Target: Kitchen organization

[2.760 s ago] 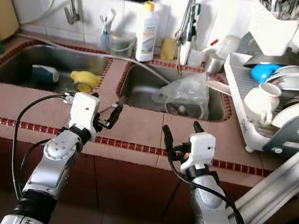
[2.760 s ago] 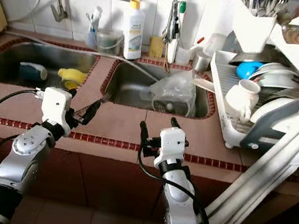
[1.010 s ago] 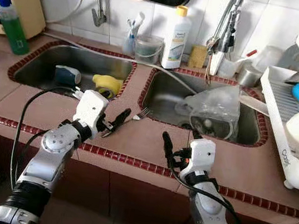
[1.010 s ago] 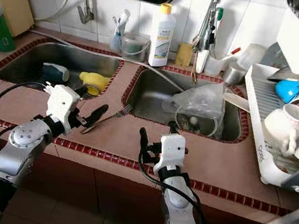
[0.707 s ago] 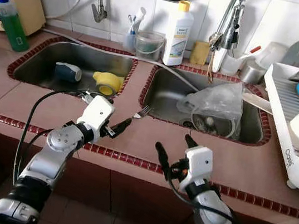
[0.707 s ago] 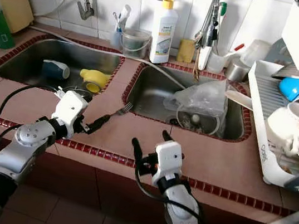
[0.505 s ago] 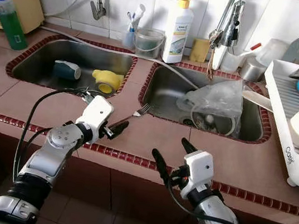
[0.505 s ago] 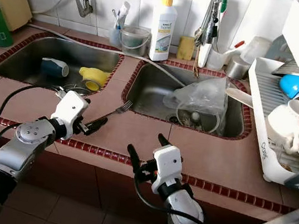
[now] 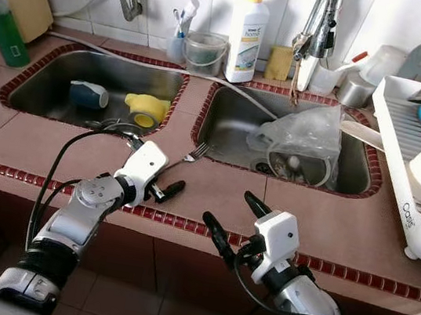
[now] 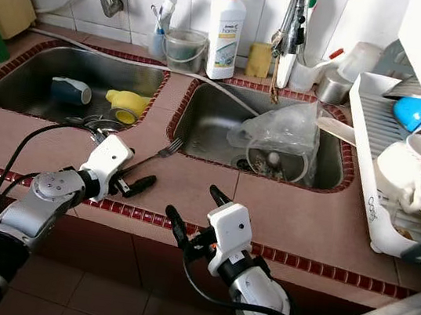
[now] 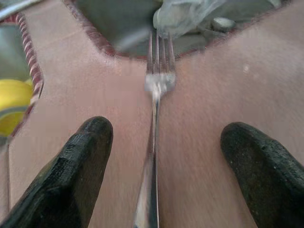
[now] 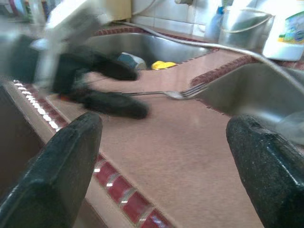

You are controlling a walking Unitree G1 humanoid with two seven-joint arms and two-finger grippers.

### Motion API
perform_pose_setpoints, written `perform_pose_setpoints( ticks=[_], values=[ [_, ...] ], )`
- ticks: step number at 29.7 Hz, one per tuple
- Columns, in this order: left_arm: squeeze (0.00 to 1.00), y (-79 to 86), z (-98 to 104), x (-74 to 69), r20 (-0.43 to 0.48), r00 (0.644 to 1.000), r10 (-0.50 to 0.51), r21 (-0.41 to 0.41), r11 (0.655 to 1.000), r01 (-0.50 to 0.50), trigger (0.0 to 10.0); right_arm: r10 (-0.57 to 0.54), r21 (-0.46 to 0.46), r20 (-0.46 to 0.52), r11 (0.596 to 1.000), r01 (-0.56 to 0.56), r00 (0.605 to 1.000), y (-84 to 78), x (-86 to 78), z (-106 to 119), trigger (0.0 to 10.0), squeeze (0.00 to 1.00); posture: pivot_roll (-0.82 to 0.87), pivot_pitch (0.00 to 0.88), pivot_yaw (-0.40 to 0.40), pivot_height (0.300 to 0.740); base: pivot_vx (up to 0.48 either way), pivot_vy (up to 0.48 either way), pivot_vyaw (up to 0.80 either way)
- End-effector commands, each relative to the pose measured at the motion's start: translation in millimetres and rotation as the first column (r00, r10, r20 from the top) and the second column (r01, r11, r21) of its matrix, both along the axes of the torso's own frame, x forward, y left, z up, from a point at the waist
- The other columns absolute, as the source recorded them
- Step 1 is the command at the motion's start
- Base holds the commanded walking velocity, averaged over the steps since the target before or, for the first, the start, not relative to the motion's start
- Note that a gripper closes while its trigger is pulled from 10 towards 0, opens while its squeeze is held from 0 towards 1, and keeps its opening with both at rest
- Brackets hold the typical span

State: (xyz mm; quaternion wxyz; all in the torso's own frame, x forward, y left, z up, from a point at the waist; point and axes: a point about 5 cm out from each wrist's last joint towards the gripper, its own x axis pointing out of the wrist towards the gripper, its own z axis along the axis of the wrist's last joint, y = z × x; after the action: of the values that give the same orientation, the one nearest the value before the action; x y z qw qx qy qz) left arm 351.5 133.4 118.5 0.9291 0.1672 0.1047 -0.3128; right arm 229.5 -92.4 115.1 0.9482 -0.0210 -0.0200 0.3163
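One fork (image 11: 155, 142) between two spread left gripper (image 11: 164, 166) fingers (image 11: 71, 171).

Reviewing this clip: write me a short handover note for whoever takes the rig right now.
Left gripper: open, low over the counter, fingers on either side of the fork; not closed on it yet.
Right gripper: open, holding nothing, at the counter's front edge.
Fork lies flat on the counter, tines at the right sink's corner. Plastic bag in that sink; yellow cup and dark cup in the left one.
Done: left gripper lined up.
Left: grasp the fork, put it away.
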Motion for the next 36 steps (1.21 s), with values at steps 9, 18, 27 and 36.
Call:
perform_pose_setpoints(
  ticks=[9,18,27,36],
  values=[
    [0.0,-6.9,5,15.0,-0.082,0.996,0.03,-0.018,0.999,-0.032,10.0,0.004,0.004,-0.009,1.0,-0.004,1.0,4.8,-6.6,6,10.0,0.0,-0.22,0.113,0.061,0.74,0.0,0.0,0.0],
    [0.0,4.9,9,22.8,-0.092,0.992,0.09,-0.037,0.995,-0.093,10.0,-0.001,-0.007,-0.024,1.0,0.001,1.0,3.8,-10.0,6,10.0,0.0,-0.22,0.113,0.059,0.74,0.0,0.0,0.0],
    [0.0,20.4,4,23.5,-0.128,0.981,0.149,-0.012,0.988,-0.152,10.0,0.017,-0.002,-0.038,1.0,-0.017,0.999,6.1,-10.6,7,10.0,0.0,-0.21,0.114,0.052,0.74,0.0,0.0,0.0],
    [0.0,23.9,-13,15.0,-0.209,0.964,0.163,0.008,0.986,-0.165,10.0,0.021,-0.028,-0.048,0.999,-0.023,0.999,1.3,-12.6,5,10.0,0.0,-0.21,0.129,0.043,0.74,0.0,0.0,0.0]
  ],
)
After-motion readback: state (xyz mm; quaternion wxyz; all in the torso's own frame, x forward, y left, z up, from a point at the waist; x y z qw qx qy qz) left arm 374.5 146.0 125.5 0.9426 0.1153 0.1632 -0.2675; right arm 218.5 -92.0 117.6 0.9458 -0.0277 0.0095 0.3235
